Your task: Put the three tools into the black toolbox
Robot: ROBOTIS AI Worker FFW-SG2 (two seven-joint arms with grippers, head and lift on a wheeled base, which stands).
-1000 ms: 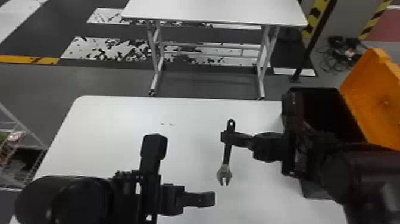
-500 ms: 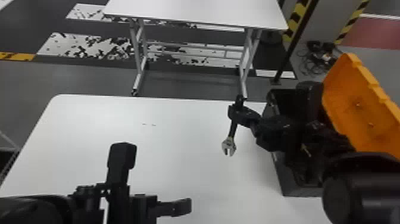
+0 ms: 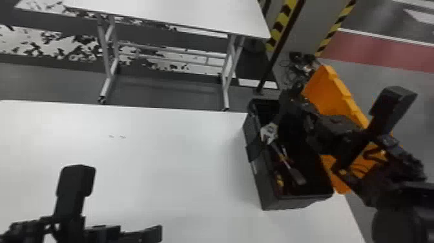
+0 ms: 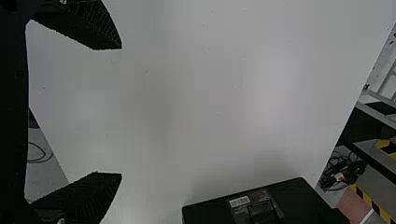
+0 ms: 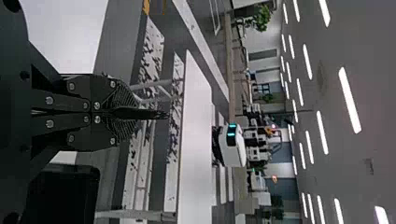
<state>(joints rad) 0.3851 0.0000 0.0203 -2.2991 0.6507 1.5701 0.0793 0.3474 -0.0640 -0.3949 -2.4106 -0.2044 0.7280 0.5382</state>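
Grips the adjustable wrench in the right gripper, jaws clenched on the slim dark handle; slopes nearer the robot down to a silvery metal head with a forked mouth, over the left part of the black toolbox; cannot tell how far the head sits above or below the rim.

Shows, in the right wrist view, curved, finely ridged finger pads pressed close, with a narrow dark length jutting between.

Stands boxy and smooth-walled on the white table, with the orange lid swung open on the far right side, stiff and notched along the edge; contains a slim tool with a pale, straight shaft and a broader dark end, lying aslant; contains also a small yellow piece, too blurred to name.

Waits low over the left part of the table with the left gripper, jaws released and wide apart around nothing; shows wedge-shaped, grooved black fingers in the left wrist view, well apart from the toolbox.
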